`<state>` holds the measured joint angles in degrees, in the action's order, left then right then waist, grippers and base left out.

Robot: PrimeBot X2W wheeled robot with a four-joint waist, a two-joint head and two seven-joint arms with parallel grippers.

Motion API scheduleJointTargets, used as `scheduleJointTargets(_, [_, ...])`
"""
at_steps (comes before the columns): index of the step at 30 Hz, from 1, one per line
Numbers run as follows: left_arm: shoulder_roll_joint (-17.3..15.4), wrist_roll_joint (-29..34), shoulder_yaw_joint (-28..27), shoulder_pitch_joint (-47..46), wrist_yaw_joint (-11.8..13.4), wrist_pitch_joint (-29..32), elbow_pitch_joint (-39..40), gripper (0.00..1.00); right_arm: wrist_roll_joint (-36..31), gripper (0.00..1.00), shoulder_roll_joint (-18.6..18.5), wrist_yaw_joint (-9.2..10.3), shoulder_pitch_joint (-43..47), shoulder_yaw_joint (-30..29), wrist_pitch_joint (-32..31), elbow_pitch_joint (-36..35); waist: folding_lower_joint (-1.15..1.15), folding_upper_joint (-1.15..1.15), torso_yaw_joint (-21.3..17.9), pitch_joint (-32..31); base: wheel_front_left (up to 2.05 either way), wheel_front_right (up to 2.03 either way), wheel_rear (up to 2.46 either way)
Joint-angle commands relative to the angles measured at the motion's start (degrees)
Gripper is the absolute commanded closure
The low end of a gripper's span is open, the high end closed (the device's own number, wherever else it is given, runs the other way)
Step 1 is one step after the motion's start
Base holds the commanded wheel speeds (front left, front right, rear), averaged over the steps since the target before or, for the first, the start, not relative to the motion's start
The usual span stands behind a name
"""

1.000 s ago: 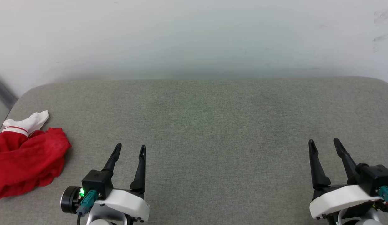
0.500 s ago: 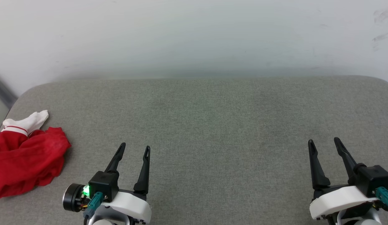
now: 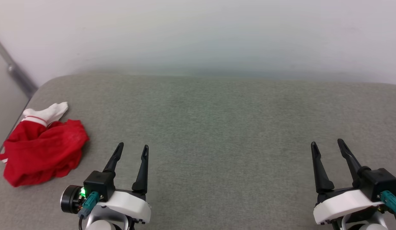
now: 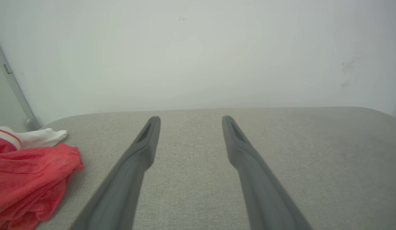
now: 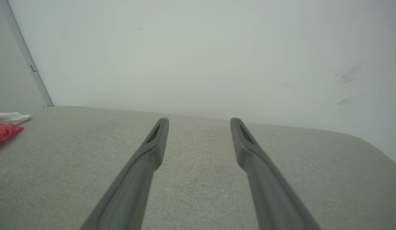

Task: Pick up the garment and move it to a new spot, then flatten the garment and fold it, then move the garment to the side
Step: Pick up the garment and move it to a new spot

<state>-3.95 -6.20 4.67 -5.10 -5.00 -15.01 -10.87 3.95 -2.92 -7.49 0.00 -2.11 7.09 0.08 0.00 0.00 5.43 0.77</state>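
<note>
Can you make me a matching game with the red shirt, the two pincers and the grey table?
1. crumpled red-and-white soft fabric garment
2. left pincer with long dark fingers
3. right pincer with long dark fingers
4. flat grey woven table

A. open, far from the garment
B. bunched up at the table's left edge
C. open, close beside the garment
D. under everything

Pairs: 1-B, 2-C, 3-A, 4-D

Red garment [image 3: 46, 153] with a white sleeve [image 3: 49, 111] and thin red stripe, at the left; grey-green cloth top [image 3: 217, 127]; pale white wall [image 3: 198, 32]
</note>
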Motion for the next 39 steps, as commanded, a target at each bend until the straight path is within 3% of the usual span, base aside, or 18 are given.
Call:
scheduleJointTargets(1, [0.0,0.3,-0.3,-0.7,0.1,-0.2,-0.2,0.0,-0.3,0.0,0.1,0.0,0.1,0.1,0.1,-0.5,0.0,0.0,2.2,0.4,0.0,0.0,0.0])
scheduleJointTargets(14, [-0.4,0.6,-4.8,-0.8,0.5,-0.2,0.2,0.0,0.1,0.0,0.1,0.01,-1.2,2.6,-1.0,-3.3,0.0,0.0,13.3,2.0,0.0,0.0,0.0])
scheduleJointTargets(22, [0.0,0.4,-6.2,-0.3,0.6,-0.2,-0.2,0.0,0.4,0.0,0.1,0.01,-1.7,3.6,-1.8,-4.7,0.0,0.0,18.3,2.3,0.0,0.0,0.0])
scheduleJointTargets(34, [0.2,0.7,-8.1,-1.2,-0.1,-0.2,-0.5,0.0,0.6,0.0,0.1,0.01,-2.2,4.0,-2.8,-5.6,0.0,0.0,20.2,3.2,0.0,0.0,0.0])
scheduleJointTargets(39, [-1.4,0.0,-8.5,-5.5,-0.9,-0.2,-3.4,0.0,0.4,0.0,0.1,0.01,-2.7,3.7,-3.4,-6.0,0.0,0.0,19.7,4.5,0.0,0.0,0.0])
